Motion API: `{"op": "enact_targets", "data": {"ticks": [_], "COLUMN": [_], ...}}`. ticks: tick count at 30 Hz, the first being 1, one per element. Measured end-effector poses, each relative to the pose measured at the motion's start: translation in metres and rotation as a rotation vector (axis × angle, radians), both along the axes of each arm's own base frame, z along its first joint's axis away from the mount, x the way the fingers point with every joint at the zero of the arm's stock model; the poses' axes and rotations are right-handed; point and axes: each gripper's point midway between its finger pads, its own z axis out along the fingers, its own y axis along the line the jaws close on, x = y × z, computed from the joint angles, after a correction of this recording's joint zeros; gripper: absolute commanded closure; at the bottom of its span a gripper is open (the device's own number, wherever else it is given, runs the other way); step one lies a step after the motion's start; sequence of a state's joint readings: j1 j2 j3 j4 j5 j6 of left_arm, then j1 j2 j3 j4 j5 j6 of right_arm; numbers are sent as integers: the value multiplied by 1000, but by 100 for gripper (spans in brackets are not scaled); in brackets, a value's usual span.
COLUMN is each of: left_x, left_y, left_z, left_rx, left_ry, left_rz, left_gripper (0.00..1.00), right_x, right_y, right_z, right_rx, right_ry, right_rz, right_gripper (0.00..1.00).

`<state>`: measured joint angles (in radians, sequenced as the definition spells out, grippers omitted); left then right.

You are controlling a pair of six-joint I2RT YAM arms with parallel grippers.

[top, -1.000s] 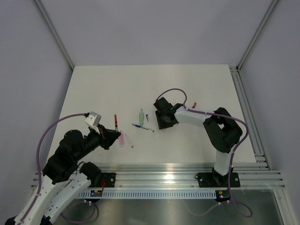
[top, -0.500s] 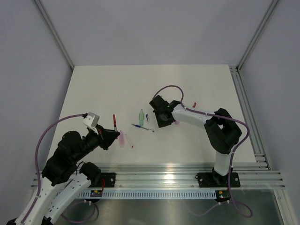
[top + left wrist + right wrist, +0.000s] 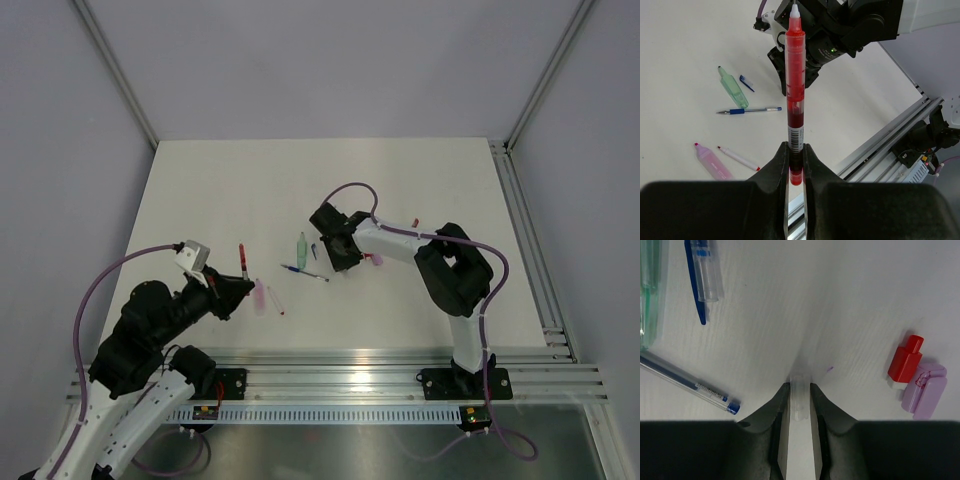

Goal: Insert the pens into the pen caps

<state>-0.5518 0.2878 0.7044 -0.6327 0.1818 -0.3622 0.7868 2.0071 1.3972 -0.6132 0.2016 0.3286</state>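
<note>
Pinching the red pen by its lower end, my left claw is pressed tight on the barrel. The pen stands straight up the middle of the left wrist view, its white tip at the top edge. From above, that arm sits folded at the lower left of the frame, claw aimed toward the centre.

My right claw is down at the white table in mid-frame, its arm stretched leftward from the lower right. Its jaws are drawn in against a small clear tube lying between the fingertips, though what that tube belongs to I cannot tell.

Right of it in the wrist view lie a red cap and a pale pink cap, touching each other. At the lower left lies a blue pen, and at the upper left a clear cap with a blue clip. A green marker runs along the left edge.

Seen from above, a pink marker and a slim white pen lie just beside my left claw
</note>
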Motion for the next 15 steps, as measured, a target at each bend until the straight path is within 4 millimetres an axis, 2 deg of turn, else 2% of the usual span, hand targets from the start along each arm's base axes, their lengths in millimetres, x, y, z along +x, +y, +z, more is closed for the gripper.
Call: {"op": "enact_targets", "data": {"ticks": [6,11,15], "left_x": [1,1,1], "left_y": [1,1,1], "left_z": [0,0,0], "left_rx": [-1,-2,-4], "left_ry": [0,0,1], "left_rz": [5,8,7], "left_gripper": [100,100,100], "right_x": [3,4,4], "right_y": [2,3,2], "right_z": [-1,-1,-1], "right_rx": [-2,-2,-4], "right_ry": [-2,-4,-6], "right_rz": [3,1,-1], "right_gripper": [76,68,67]}}
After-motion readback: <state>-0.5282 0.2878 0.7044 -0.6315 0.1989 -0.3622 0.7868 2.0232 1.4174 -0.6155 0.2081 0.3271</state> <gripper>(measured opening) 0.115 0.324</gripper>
